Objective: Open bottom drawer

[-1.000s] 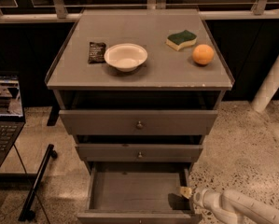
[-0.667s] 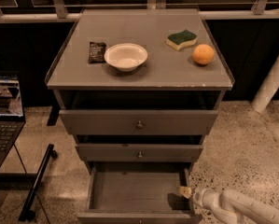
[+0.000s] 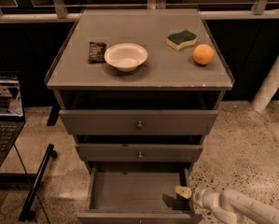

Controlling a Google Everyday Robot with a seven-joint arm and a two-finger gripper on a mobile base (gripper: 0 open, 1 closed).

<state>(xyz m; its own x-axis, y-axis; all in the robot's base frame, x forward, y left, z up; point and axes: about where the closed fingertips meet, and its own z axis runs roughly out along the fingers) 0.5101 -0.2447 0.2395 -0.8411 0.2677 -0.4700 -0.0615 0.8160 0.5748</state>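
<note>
The bottom drawer [image 3: 138, 190] of the grey cabinet is pulled far out, showing its shallow grey box with nothing in it; its front panel [image 3: 129, 216] sits at the frame's lower edge and its knob is just in view. My gripper [image 3: 183, 192] is at the drawer's right side wall near the front corner, on a white arm [image 3: 237, 205] coming in from the lower right. The mid-sized drawer front [image 3: 139, 152] and the widest top drawer front [image 3: 139, 122] above are each out only slightly.
On the cabinet top [image 3: 143, 73] lie a dark packet [image 3: 96, 51], a white bowl [image 3: 125, 56], a green-and-yellow sponge [image 3: 181, 39] and an orange [image 3: 203, 54]. A laptop [image 3: 3, 111] stands at left, a black stand leg [image 3: 36, 183] on the floor, a white post [image 3: 272, 78] at right.
</note>
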